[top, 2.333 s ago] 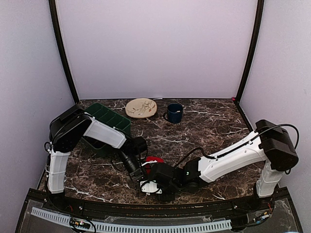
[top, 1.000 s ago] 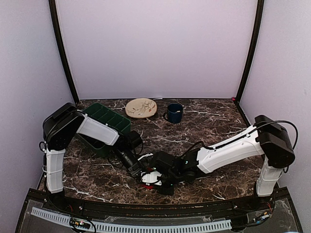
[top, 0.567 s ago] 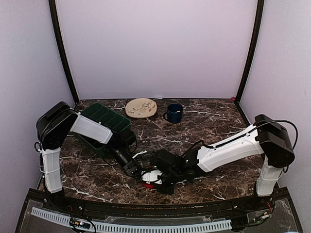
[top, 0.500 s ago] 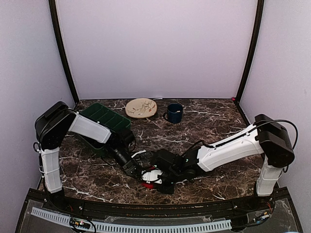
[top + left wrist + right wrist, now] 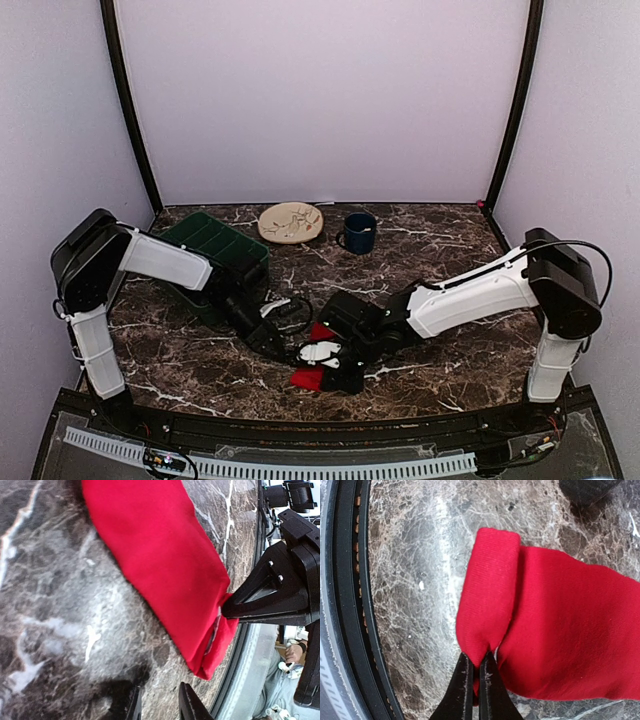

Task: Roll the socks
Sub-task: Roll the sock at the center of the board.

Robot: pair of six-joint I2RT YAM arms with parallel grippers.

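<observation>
The right pincer [image 5: 476, 661] was clamped tight on the turned-over end [image 5: 487, 590] of the socks [image 5: 560, 630], which stretched away from its tips across the desk [image 5: 415, 580], while the left pincer [image 5: 157, 707] stood partly open just short of that same end, gripping nothing. With so thin a pinch and no second hold, the fold could slip free and spring flat, or the fabric could slide instead of rolling. Only the left wrist view showed a pale sliver [image 5: 214, 630] inside the fold; both wrist views showed the bite itself.
</observation>
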